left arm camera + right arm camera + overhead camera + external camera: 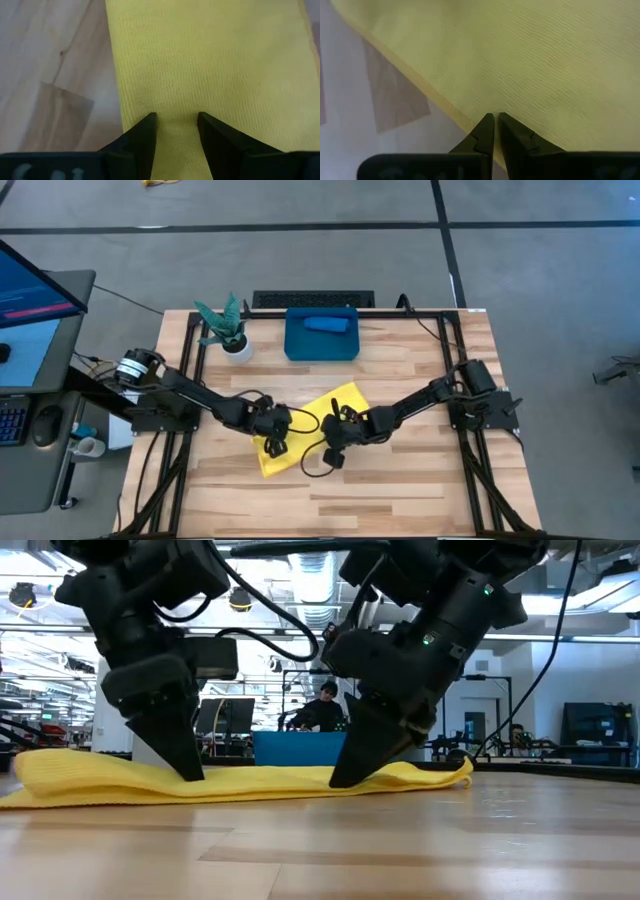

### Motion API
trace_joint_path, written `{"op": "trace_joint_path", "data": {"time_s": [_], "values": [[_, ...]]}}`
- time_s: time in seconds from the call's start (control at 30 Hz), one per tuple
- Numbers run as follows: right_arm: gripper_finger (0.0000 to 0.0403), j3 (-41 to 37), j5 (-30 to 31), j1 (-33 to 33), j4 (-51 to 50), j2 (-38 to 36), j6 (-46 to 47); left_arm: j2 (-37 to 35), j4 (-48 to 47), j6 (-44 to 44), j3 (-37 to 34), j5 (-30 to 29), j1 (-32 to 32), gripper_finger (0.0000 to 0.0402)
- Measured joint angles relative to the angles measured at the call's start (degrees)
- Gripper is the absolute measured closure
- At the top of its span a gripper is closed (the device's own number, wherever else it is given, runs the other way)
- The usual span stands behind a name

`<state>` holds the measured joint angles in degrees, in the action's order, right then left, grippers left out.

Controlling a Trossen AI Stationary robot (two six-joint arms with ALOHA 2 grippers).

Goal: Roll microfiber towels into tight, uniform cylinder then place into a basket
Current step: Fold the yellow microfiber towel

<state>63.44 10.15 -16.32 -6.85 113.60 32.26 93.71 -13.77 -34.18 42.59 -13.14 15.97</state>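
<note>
The yellow towel lies flat on the wooden table, running slantwise from far right to near left. My left gripper stands open over its near left part, fingers pointing steeply down. My right gripper is shut at the towel's near edge, about the middle of its length. In the low view both reach down to the cloth, left gripper and right gripper. A rolled blue towel lies inside the teal basket at the table's far side. My left gripper sets its two spread fingertips on the towel's top face near one long edge, coming steeply from above; no cloth is gathered between them. My right gripper puts its shut fingertips on the towel just inside its edge, slanting down from above. Whether cloth is caught between them I cannot tell.
A white pot with a green plant stands left of the basket. A dark keyboard lies beyond the table's far edge. A person sits in the room behind. Bare wood stretches toward the near edge.
</note>
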Motion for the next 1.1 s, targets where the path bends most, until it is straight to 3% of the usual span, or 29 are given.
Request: {"op": "trace_joint_path", "data": {"time_s": [0.1,0.3,0.53,0.67,0.8,1.1], "values": [[0.0349,0.1,-0.9,0.0,-2.6,-0.5,0.7,0.0,0.2,-2.9,0.0,1.4,0.9,0.0262],[0.0349,0.2,-5.5,0.4,-8.8,-1.4,0.3,-0.1,1.9,-7.6,0.1,10.8,3.7,0.0262],[0.0349,0.1,-7.3,0.3,-15.0,-2.3,-2.8,0.1,1.0,-6.3,2.4,12.7,5.8,0.0262],[0.0349,-0.1,-7.4,0.2,-15.6,-3.5,-5.4,0.1,0.3,-2.6,4.7,11.7,6.0,0.0262],[0.0349,-0.6,-6.2,-0.6,-17.7,-6.1,-6.7,0.1,-0.8,1.5,6.6,7.2,5.8,0.0262],[0.0349,-0.4,5.3,-1.7,-26.6,-15.2,-5.3,0.1,-1.7,4.0,7.2,3.9,4.7,0.0262]]}}
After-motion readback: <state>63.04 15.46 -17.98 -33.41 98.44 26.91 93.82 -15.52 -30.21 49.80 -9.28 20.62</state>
